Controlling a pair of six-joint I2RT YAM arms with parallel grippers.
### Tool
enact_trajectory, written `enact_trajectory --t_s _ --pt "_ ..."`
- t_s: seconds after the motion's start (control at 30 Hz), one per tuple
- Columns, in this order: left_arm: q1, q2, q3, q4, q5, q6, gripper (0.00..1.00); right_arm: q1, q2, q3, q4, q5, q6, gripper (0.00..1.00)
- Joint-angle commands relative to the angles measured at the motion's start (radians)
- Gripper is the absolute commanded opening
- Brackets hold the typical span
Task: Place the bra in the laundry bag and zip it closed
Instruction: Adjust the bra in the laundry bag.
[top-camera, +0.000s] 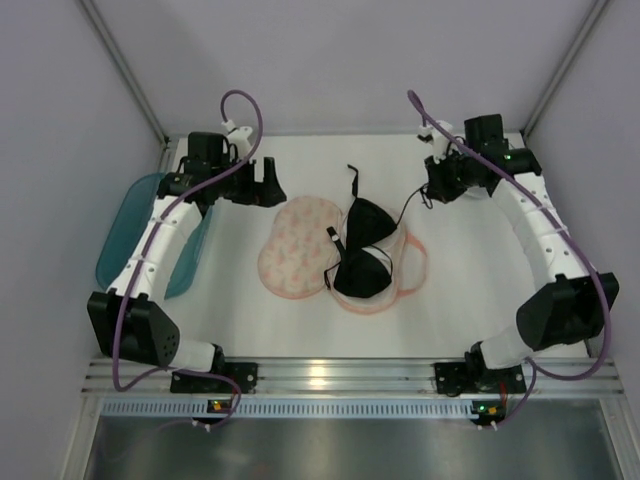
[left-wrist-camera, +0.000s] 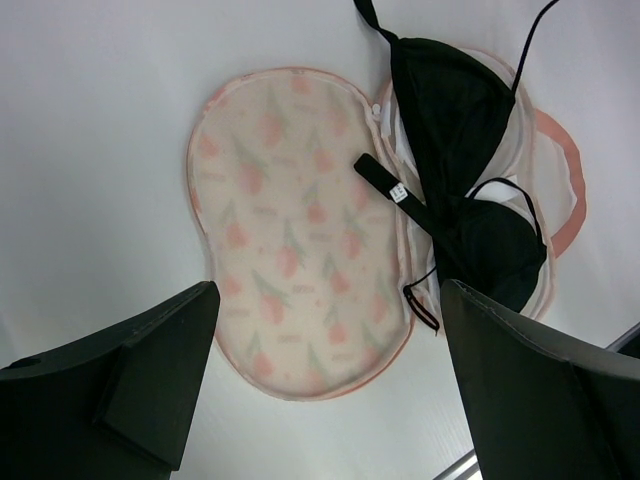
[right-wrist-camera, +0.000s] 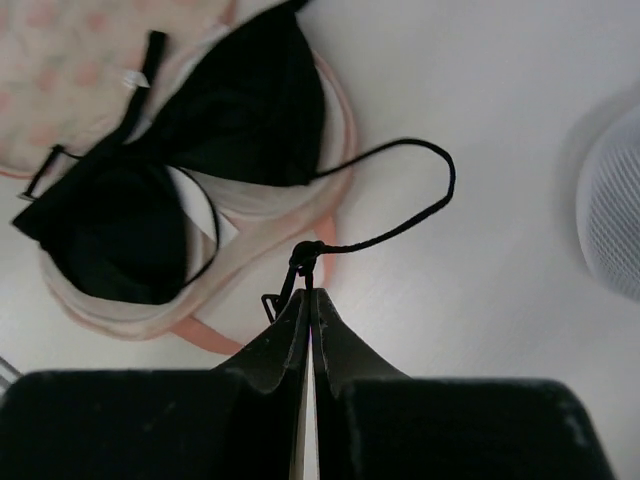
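I have the right gripper (right-wrist-camera: 308, 292) pressed together on the bra (top-camera: 362, 250) strap end. Its cups lie in the open laundry bag (top-camera: 293, 250), right half. The left gripper (top-camera: 262, 186) is spread near the bag's far edge.

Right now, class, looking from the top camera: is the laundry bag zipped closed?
No: the laundry bag lies spread open in two halves, with the bra resting uncovered on one half.

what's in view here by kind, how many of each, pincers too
bra: 1
bag: 1
teal bin: 1
white tub: 1
pincers: 2 (left pincer, right pincer)
total: 6
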Motion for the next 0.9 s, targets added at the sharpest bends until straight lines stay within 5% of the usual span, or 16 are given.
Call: enact_trajectory --t_s 0.0,0.37,0.7,0.87 --pt "0.010 -0.048 -0.009 0.008 -0.014 0.004 0.98 0.125 -0.047 0.039 -0.067 -0.094 0.025 0.00" --pt "0.041 -0.068 -0.034 0.009 -0.024 -0.040 0.98 0.525 0.071 0.092 0.033 -0.104 0.096 0.00" --pt "0.195 -0.069 -0.023 0.084 0.176 -0.139 0.98 0.637 0.244 0.083 0.356 -0.205 0.330 0.00" --pt "0.214 -0.056 -0.014 0.100 0.168 -0.152 0.98 0.685 0.345 0.078 0.499 -0.229 0.464 0.00"
